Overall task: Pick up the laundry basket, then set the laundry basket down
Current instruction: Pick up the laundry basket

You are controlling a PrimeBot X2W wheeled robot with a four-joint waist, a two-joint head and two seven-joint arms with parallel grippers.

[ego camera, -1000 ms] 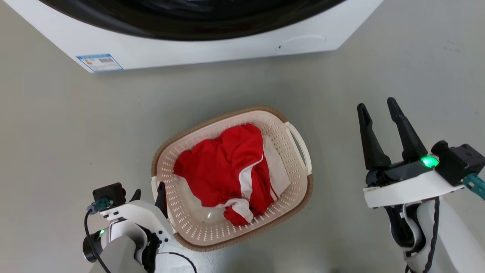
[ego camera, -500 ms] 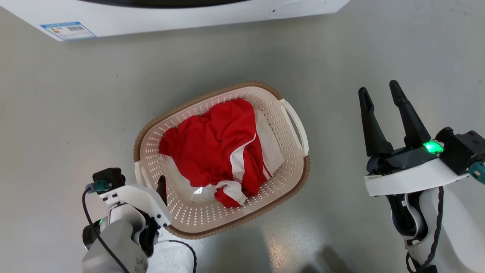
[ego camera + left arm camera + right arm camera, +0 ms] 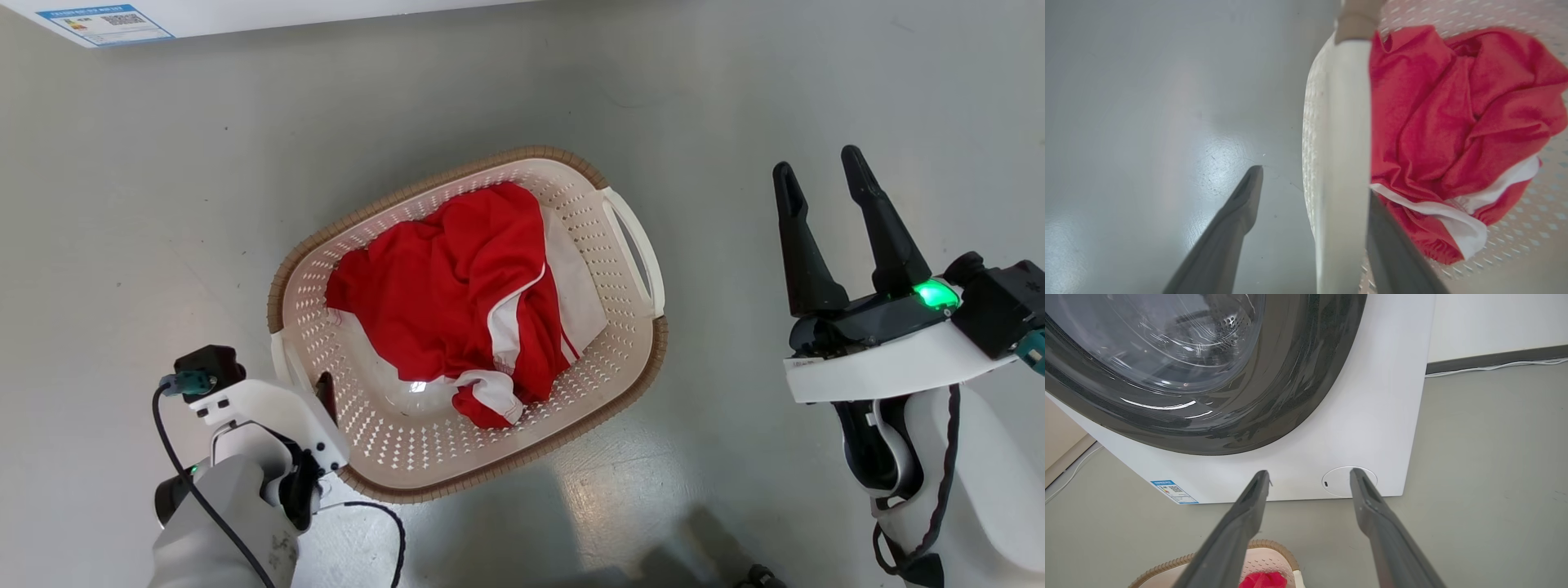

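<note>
In the head view the laundry basket (image 3: pixel 629 359), holding red clothes (image 3: pixel 457 286), lies mid-frame. The left gripper (image 3: pixel 1312 183) has its fingers apart astride the lower-left handle (image 3: pixel 1345 122). The right gripper (image 3: pixel 816 159) is spread at the frame's right, well apart.

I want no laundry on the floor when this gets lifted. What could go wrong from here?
1. The left gripper straddles one loop handle with its jaws apart and a gap at the outer finger. If it lifts before closing, the handle may slip out.
2. The right gripper is open and apart from the laundry basket. A one-sided lift would probably tilt the basket and shift the red garment.
</note>
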